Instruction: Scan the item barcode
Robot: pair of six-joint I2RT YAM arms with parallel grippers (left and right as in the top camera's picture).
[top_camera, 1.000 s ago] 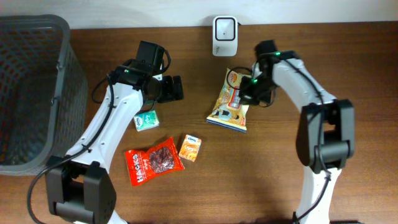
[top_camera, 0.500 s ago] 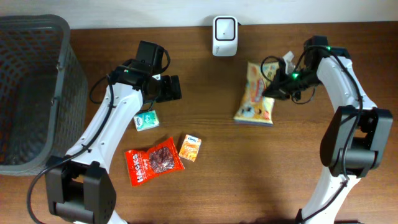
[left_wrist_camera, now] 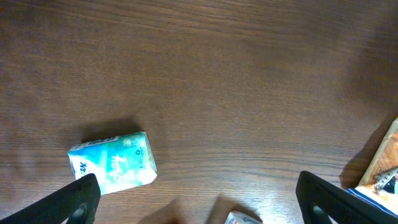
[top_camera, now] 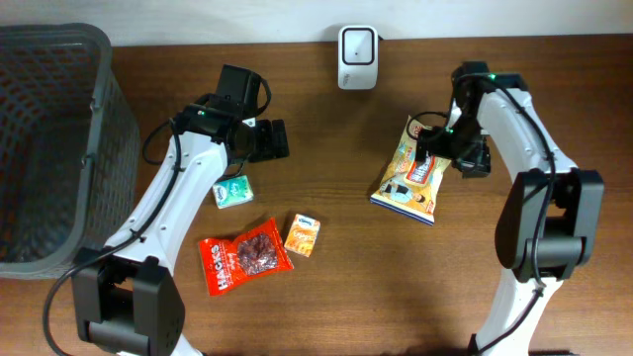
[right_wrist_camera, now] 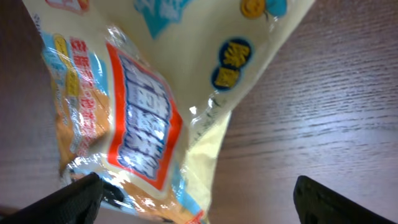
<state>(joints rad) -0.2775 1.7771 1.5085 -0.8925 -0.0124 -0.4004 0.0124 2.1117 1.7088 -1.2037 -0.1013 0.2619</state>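
You have a brown surface (top_camera: 336, 307) with everything on it. A big dark basket (top_camera: 94, 99) stands at its left end. Your left arm (top_camera: 183, 188) and your right arm (top_camera: 524, 138) both reach over the wood.

The snack bag (top_camera: 407, 183) lies on the surface, right of the middle. Its top end is under your right jaws. Those jaws are spread wide over the bag and grip nothing. There is bare wood between the bag and one finger.

A red bag (top_camera: 242, 257) lies near the front, left of the middle. The white scanner (top_camera: 357, 55) stands at the back edge, apart from the snack bag. A small orange packet (top_camera: 303, 234) lies just beside the red bag. A small teal packet (top_camera: 233, 191) lies by your left arm. Your left jaws are wide apart too, with nothing in them.
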